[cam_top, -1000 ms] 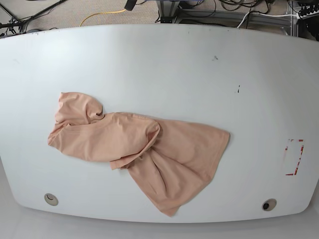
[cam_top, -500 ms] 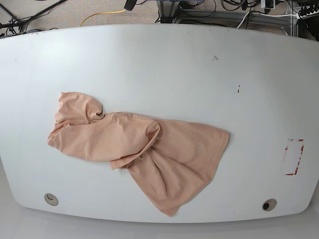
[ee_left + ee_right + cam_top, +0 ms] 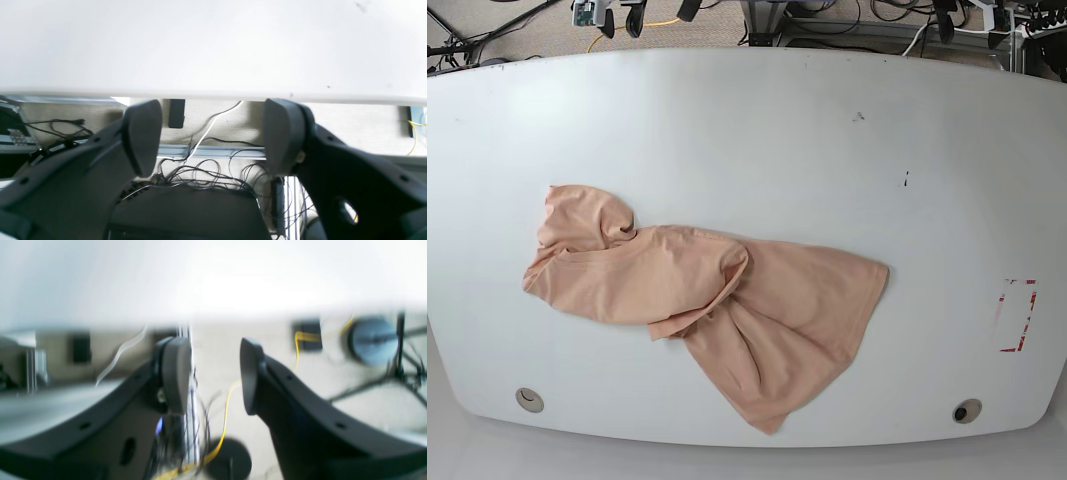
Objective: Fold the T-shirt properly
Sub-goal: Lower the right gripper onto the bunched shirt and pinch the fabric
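A lab: white worktable (image 3: 757,120), tangled cables (image 3: 200,170) on carpet.

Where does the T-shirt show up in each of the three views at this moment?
Base: the T-shirt lies crumpled, left of centre, toward the near edge of the white table.
Left wrist: not in it.
Right wrist: not in it; the picture is blurred.
Shared landmark: the white table fills the top of both wrist views.

Both grippers are dark grey, almost black. The left gripper (image 3: 211,136) has two thick curved arms with small round holes and fat, rounded fingers (image 3: 141,136). The right gripper (image 3: 211,376) looks the same, but its picture is blurry.
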Robot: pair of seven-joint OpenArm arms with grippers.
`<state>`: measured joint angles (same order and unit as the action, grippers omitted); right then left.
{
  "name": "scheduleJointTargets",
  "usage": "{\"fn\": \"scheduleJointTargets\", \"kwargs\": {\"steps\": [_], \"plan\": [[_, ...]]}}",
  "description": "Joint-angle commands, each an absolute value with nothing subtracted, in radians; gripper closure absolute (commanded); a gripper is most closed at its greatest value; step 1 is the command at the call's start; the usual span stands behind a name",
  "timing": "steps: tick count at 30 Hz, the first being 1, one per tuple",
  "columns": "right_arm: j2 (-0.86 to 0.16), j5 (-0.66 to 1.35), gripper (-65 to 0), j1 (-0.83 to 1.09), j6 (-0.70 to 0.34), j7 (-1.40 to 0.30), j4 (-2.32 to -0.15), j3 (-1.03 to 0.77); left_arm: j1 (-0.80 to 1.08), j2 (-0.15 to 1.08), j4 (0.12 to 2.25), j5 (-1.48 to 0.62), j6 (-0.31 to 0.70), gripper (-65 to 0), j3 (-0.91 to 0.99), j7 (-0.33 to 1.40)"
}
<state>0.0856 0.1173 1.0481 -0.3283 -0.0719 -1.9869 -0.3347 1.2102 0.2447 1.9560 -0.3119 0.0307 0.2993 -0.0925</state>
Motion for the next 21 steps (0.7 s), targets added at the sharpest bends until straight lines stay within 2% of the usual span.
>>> {"fn": "scheduleJointTargets", "kwargs": {"steps": [1, 7, 12, 15, 21], "plan": [[0.084, 0.127, -23.1, 1.026, -0.328, -0.047, -2.002, -0.351, 1.204, 0.248, 1.971, -0.315, 0.027, -43.5, 0.309, -0.114], [0.035, 0.122, -23.9, 0.863, -0.328, -0.116, -2.005, -0.346, 1.168, 0.225, 1.969, -0.314, 0.028, -44.2, 0.308, -0.114], [-0.041, 0.125, -24.1, 0.705, -0.328, -0.268, -2.005, -0.312, 1.147, 0.206, 1.969, -0.311, 0.028, -55.7, 0.312, -0.114], [-0.073, 0.125, -24.7, 0.605, -0.328, -0.358, -2.003, -0.292, 1.144, 0.208, 1.969, -0.311, 0.027, -57.9, 0.312, -0.114], [-0.142, 0.127, -39.0, 0.446, -0.328, -0.487, -2.002, -0.237, 1.127, 0.206, 1.968, -0.309, 0.027, -57.9, 0.312, -0.114]]}}
